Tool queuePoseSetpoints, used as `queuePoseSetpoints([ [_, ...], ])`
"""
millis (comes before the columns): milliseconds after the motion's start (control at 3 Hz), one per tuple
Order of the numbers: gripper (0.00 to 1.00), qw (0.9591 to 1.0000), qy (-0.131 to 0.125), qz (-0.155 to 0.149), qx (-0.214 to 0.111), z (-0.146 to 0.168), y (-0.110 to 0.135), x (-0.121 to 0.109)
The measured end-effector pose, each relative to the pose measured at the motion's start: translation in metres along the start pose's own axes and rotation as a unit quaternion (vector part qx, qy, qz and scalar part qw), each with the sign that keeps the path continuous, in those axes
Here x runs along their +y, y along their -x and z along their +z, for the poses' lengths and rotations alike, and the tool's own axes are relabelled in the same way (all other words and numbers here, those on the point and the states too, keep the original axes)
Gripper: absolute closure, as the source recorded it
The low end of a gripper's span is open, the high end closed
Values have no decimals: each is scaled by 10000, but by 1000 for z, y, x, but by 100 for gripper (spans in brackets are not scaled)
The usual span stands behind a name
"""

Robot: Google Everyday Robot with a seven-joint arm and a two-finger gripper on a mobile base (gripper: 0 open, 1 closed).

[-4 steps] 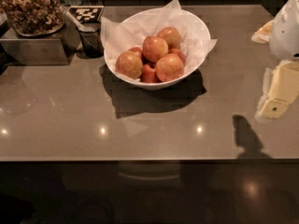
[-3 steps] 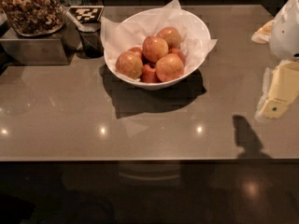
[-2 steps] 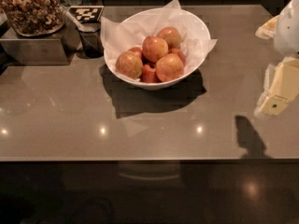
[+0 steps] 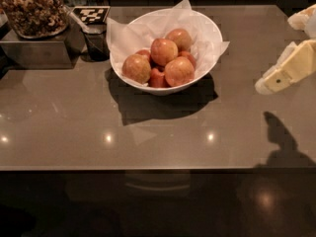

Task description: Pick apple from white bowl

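The white bowl [image 4: 210, 31], lined with crumpled white paper, sits on the grey-brown table at the back centre. It holds several yellow-orange apples with a reddish blush; one large apple [image 4: 178, 71] lies at the front right of the pile, others beside and behind it. Smaller, darker red apples [image 4: 157, 78] sit between them. My gripper [image 4: 277, 53] hangs at the right edge of the view, well to the right of the bowl and apart from it. Its two cream fingers [image 4: 289, 69] stand spread and hold nothing.
A clear container of nuts [image 4: 32, 9] stands on a metal box [image 4: 34, 48] at the back left. A dark cup [image 4: 96, 41] with a checkered tag sits just left of the bowl. The table's front edge [image 4: 148, 168] runs across the lower view.
My gripper has shifted upward in the view, a little toward the bowl's side. The bowl and apples have not moved.
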State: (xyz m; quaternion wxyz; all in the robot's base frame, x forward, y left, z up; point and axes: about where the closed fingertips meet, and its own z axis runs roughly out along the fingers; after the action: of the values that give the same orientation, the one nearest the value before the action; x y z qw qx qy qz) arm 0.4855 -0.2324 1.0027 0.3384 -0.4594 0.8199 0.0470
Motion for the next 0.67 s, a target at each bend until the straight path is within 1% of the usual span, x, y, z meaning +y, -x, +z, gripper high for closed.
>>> queuePoseSetpoints([
  [333,19,9998,2,38,-173,-1,10,1],
  [667,42,9998,3,38,-174,-1,10,1],
])
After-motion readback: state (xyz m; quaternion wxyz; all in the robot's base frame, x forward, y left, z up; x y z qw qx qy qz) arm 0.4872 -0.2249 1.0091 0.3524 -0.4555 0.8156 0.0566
